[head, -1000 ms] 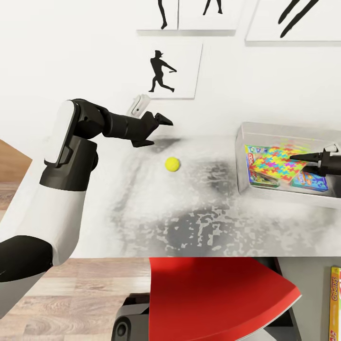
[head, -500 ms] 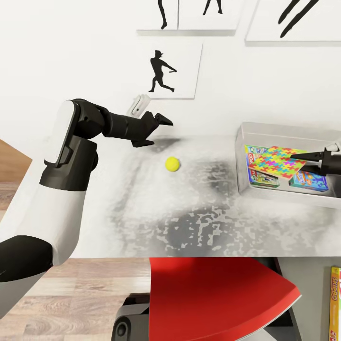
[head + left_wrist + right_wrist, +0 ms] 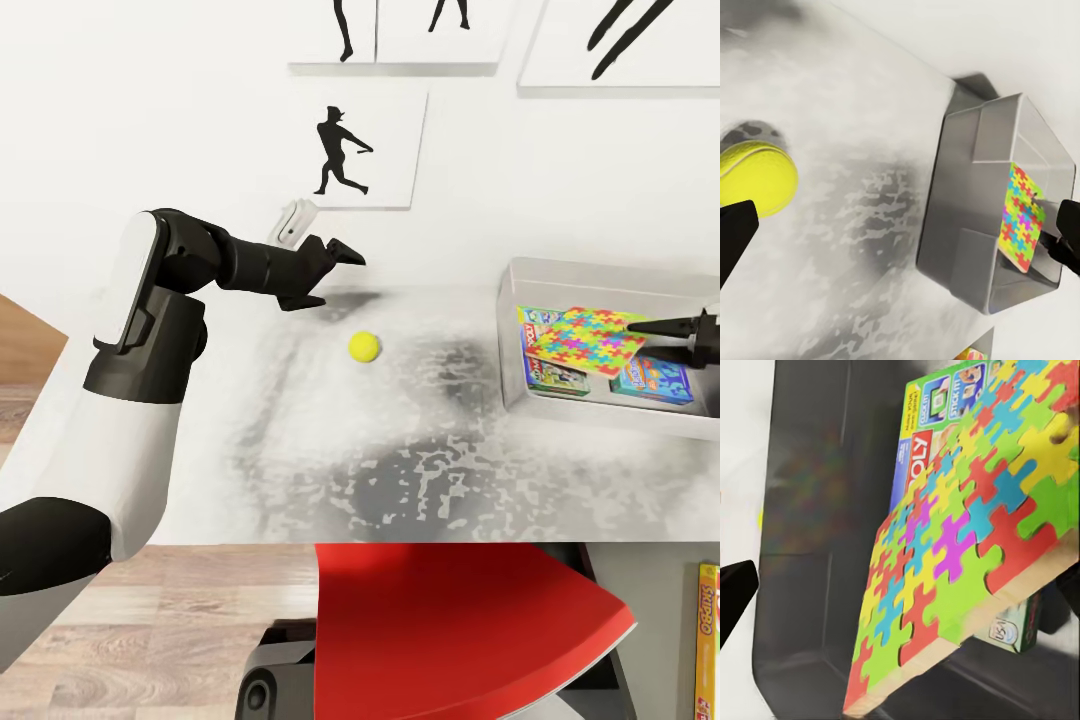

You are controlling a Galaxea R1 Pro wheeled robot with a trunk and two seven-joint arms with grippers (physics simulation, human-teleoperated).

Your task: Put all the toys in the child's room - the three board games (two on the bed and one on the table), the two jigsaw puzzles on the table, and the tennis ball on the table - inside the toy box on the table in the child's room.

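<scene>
The puzzle [image 3: 585,339] lies tilted in the toy box [image 3: 600,275] atop the game boxes [image 3: 548,372], with the right gripper [image 3: 668,332] spread open still at its raised edge, so this drop isn't quite done. The ball [image 3: 363,346] sits on the table [image 3: 300,450] near the open left gripper [image 3: 335,275]; grabbing it likely comes next, calling for a descent around it.

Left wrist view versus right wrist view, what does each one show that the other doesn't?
Left wrist view: the tennis ball on the table and the toy box's outer walls. Right wrist view: the green board game lying under the puzzle, its print readable. Both: the jigsaw puzzle inside the toy box.
</scene>
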